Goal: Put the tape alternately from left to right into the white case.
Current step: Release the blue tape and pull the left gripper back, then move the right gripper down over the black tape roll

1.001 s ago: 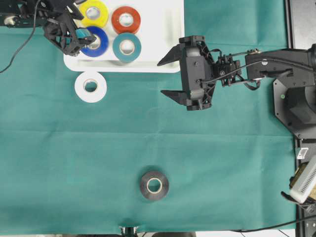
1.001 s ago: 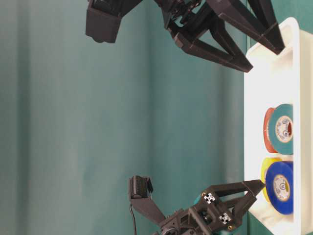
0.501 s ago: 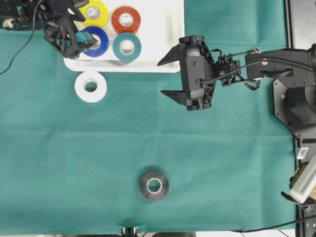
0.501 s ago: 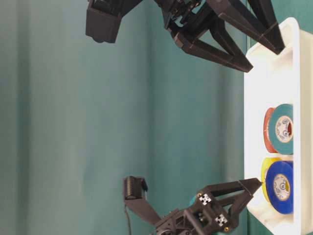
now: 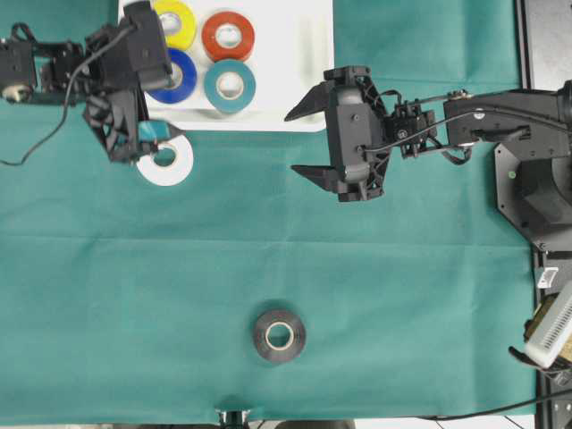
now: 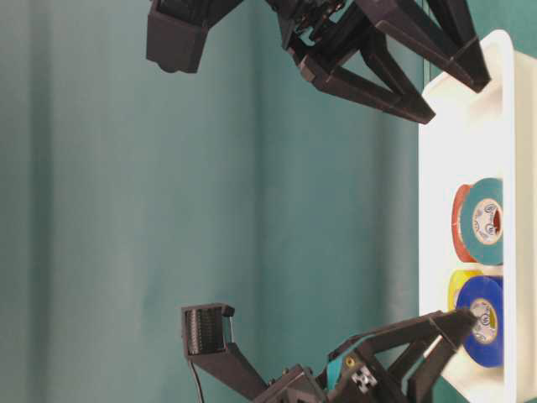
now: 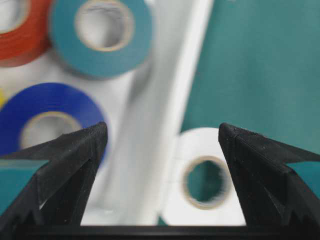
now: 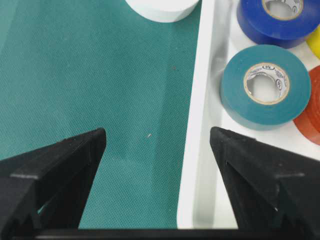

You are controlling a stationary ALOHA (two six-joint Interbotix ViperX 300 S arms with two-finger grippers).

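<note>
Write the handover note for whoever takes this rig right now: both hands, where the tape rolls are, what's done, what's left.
Left hand: open, empty, over the white roll, which lies on the cloth just outside the white case.
Right hand: open, empty, hanging beside the case's near edge.
Done: yellow, red-orange, blue and teal rolls lie in the case.
Left: white roll, then the black roll, which lies alone on the cloth far from the case.
</note>
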